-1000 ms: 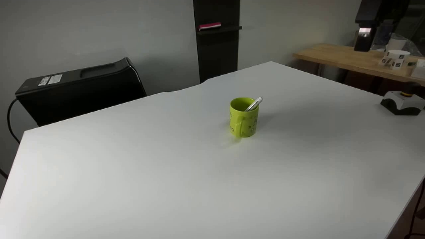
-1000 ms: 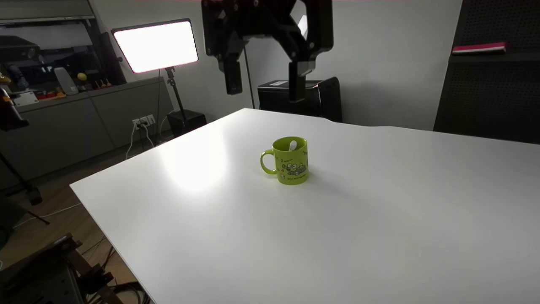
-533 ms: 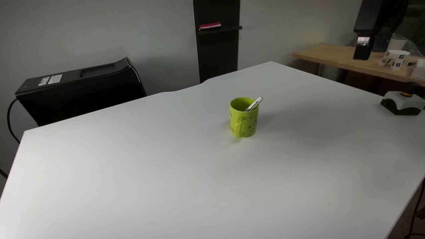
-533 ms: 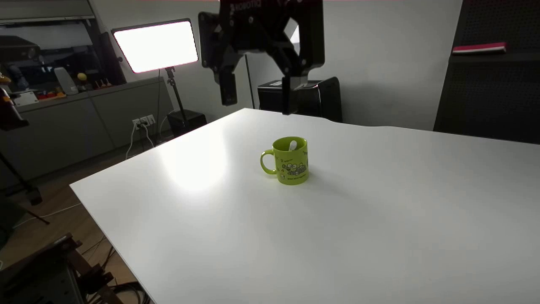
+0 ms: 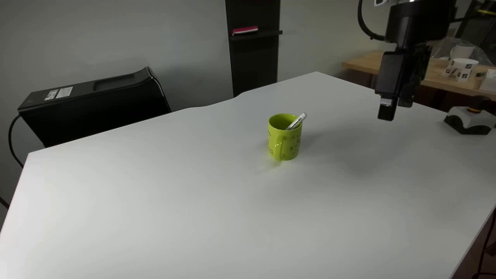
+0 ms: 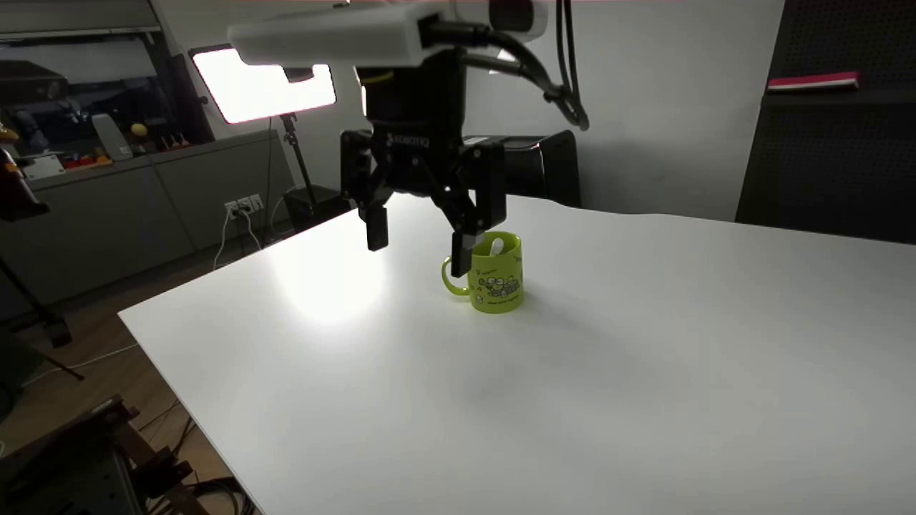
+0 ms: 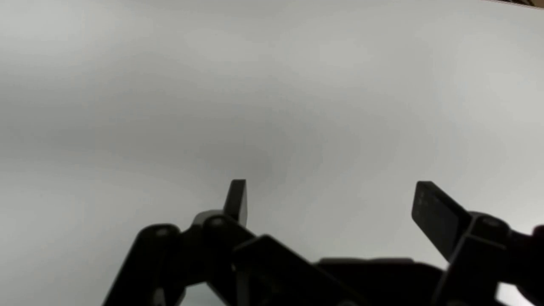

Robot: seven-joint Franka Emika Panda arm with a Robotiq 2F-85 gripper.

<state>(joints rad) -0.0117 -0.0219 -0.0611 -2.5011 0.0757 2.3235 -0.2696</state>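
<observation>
Away from the lime-green mug (image 5: 287,141), whose rim apparently props the white marker (image 5: 296,121) aslant, the Robotiq gripper (image 6: 418,257) hangs empty, jaws apart.

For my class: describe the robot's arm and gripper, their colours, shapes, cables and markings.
The gripper is black, with two jointed fingers ending in narrow, squared tips. White lettering on its body reads ROBOTIQ. Above it, in an exterior view, there is a pale, bar-shaped casing, with black cables curving away beyond one end. What little shows of the arm looks white.
</observation>
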